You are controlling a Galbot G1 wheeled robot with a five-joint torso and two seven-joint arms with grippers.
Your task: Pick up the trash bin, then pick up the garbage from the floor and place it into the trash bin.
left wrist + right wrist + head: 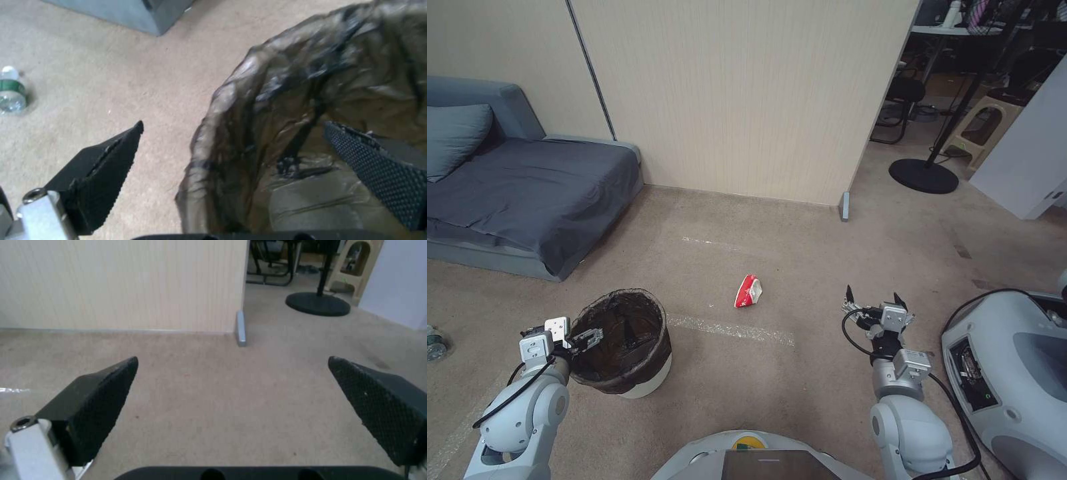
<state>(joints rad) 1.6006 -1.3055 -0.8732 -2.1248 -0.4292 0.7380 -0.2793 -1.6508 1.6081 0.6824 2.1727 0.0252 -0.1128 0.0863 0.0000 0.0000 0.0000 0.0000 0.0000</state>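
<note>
The left end effector (589, 337) is straddling the near-left rim of the trash bin (627, 347), fingers spread wide, one inside the liner and one outside. The right end effector (872, 301) is hovering wide open above the carpet at right. Farther out, a red-and-white wrapper (748, 291) is lying on the floor.

Upright lined trash bin (627, 347), red-white wrapper (748, 291) nearby
</note>
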